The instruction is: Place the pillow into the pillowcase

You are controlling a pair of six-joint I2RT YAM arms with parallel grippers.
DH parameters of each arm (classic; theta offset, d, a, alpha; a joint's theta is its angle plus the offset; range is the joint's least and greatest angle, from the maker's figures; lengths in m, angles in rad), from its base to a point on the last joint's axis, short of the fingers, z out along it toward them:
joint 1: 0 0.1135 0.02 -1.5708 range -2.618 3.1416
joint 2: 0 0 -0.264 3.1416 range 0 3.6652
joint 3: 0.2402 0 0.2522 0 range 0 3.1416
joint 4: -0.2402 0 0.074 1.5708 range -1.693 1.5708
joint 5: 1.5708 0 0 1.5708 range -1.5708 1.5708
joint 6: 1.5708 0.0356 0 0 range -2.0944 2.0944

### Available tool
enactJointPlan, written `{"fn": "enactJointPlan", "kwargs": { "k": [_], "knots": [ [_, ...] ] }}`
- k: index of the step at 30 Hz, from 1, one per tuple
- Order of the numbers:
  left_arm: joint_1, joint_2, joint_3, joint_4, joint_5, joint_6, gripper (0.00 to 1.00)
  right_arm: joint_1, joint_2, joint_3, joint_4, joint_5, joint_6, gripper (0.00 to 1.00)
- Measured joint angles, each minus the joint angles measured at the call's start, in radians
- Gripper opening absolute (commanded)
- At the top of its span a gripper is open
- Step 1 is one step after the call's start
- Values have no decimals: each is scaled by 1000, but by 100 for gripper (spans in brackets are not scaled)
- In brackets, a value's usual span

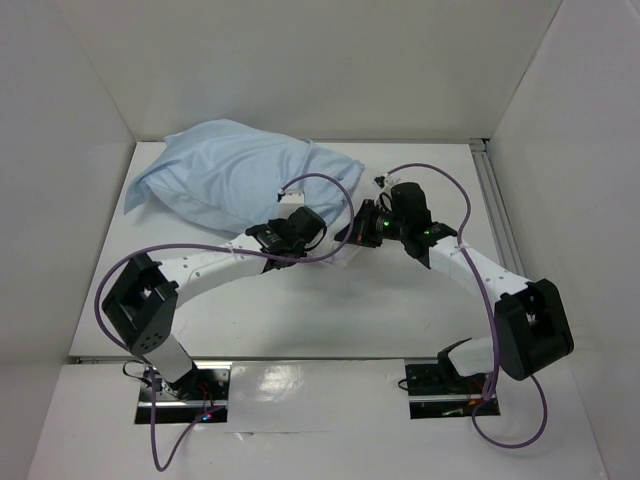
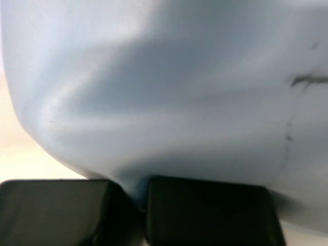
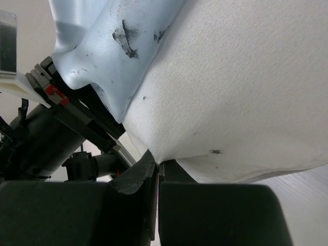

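Your left end effector (image 2: 136, 197) is clenched on a fold of the pillowcase (image 1: 230, 175): in its wrist view the blue cloth runs down into the seam between the two dark fingers. Your right end effector (image 3: 158, 174) is clenched too, and the lower edge of the pillow (image 3: 241, 92) dips into its finger gap, so it looks to be pinching white fabric. The stuffed case lies on the surface (image 1: 400, 300) with its long axis running from the far left corner toward the middle, and both end effectors meet at the near-right end of it. That is the mouth end, where white shows past the blue hem. The closed end lies away to the far left of both arms. I judge the pillow must travel that way along the axis, or the hem must come right over it. The left arm is nearer the hem.
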Motion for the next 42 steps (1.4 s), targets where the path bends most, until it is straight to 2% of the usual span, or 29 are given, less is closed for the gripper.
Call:
{"fn": "enactJointPlan", "kwargs": {
  "k": [5,11,14,15,16,17,19,22,27,33,39,42],
  "knots": [
    [-5,-32,6,-17,6,20,0,-6,0,16,-7,0,0,0],
    [-53,-149,6,-44,47,27,0,-15,2,58,-8,-3,0,0],
    [-71,-185,-12,-29,63,24,44,-18,3,62,-9,-6,0,0],
    [-80,-195,-30,-19,62,19,72,-19,4,62,-9,-7,0,0],
    [-87,-201,-56,2,58,18,82,-19,6,62,-9,-8,-2,0],
    [-92,-204,-83,23,54,19,88,-19,8,62,-9,-8,-3,0],
    [-97,-204,-151,65,42,21,91,-19,15,63,-9,-8,-11,0],
    [-97,-203,-230,113,26,29,89,-25,19,64,-18,-9,-21,0],
    [-92,-167,-247,214,-7,58,76,-35,19,68,-27,-10,-27,0],
    [-66,-84,-251,367,-35,132,74,-35,19,79,-39,-13,-32,0],
    [-45,-54,-272,471,-83,162,68,-43,19,87,-53,-17,-41,0],
    [-31,-30,-272,504,-100,175,57,-44,20,88,-54,-17,-44,0]
  ]
}}
